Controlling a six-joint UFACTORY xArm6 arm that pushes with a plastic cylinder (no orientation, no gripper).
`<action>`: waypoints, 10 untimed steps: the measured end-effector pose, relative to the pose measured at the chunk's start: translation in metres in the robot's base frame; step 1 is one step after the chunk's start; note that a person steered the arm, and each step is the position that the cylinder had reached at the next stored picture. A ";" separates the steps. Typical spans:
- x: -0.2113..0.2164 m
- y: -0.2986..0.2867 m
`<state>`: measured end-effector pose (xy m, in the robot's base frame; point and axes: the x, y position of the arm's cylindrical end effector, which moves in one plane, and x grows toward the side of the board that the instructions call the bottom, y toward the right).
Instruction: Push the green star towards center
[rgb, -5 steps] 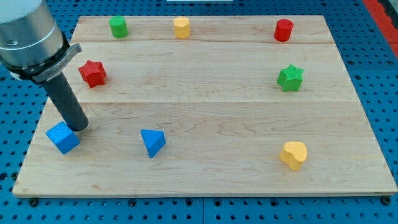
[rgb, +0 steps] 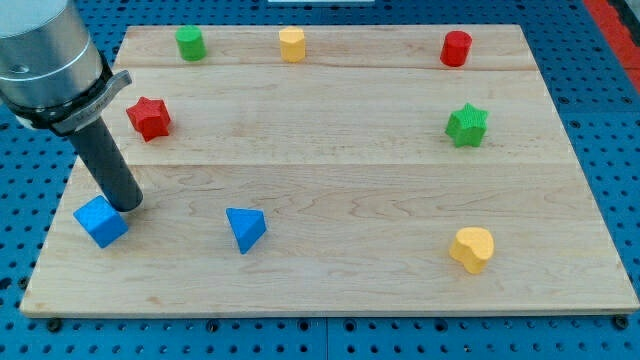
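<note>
The green star (rgb: 466, 125) lies on the wooden board (rgb: 330, 150) at the view's right, a little above mid-height. My tip (rgb: 127, 205) rests on the board at the far left, just above and right of the blue cube (rgb: 101, 221). The tip is far from the green star, almost the whole board's width to its left. The dark rod rises from the tip up and to the left into the grey arm body.
A red star (rgb: 149, 117) lies above the tip. A blue triangular block (rgb: 245, 228) sits at the bottom, left of centre. A yellow heart (rgb: 472, 248) is at the bottom right. A green cylinder (rgb: 190, 43), yellow block (rgb: 292, 44) and red cylinder (rgb: 456, 48) line the top edge.
</note>
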<state>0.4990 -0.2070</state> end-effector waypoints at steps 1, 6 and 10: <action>-0.017 0.058; -0.032 0.384; -0.089 0.423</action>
<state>0.4102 0.2159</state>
